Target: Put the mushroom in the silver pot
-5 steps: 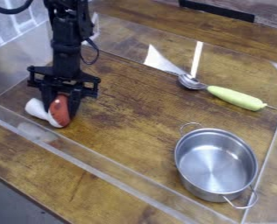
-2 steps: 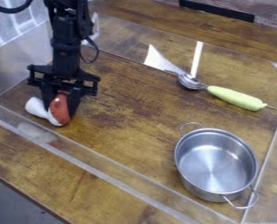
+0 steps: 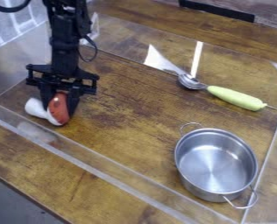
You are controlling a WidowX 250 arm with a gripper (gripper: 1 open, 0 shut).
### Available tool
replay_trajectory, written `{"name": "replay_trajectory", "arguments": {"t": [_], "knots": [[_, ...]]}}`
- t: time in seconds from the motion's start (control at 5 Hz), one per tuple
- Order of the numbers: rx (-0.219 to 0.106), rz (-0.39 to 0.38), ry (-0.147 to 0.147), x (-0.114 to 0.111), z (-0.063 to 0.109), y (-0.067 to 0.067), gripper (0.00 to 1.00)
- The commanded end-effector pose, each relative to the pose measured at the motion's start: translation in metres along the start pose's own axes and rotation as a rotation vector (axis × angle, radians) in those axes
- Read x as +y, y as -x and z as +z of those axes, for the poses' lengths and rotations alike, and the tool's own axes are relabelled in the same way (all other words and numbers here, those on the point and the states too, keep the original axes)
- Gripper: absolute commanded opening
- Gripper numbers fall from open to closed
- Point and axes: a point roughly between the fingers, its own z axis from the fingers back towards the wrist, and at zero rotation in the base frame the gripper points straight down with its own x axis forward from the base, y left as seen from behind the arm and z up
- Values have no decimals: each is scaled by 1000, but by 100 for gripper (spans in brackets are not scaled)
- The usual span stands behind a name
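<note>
The step in hand is the grasp. The gripper (image 3: 60,107) points almost straight down at the far left of the bench (image 3: 129,114), and its jaws are closed on the mushroom (image 3: 58,108), gripping the reddish-brown cap from either side. The white stem pokes out to the left of the jaws, low against the wood; whether the mushroom rests on the bench or is just clear of it cannot be told from this view.

The silver pot (image 3: 216,162) stands well apart, at the near right of the bench, upright and empty, its mouth open to the camera. A spoon (image 3: 194,74) with a yellow-green handle lies at the far right, away from the straight line between mushroom and pot.

The next move calls for a lift high enough for the dangling stem to clear the pot's rim, then a carry to the near right until the mushroom hangs over the middle of the pot. The glossy rounded cap may slip in the jaws, so a steady carry looks wise.
</note>
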Motion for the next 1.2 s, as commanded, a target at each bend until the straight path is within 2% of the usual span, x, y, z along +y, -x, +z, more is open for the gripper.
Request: {"name": "replay_trajectory", "arguments": {"t": [0.0,0.2,0.4,0.6,0.8,1.0], "knots": [[-95,27,81,-1,58,8,0],[-105,29,155,-16,94,24,0],[-100,6,218,-38,118,40,0],[-85,-52,255,-69,124,58,0],[-64,-134,279,-108,127,77,0],[-45,-209,303,-145,123,100,0]]}}
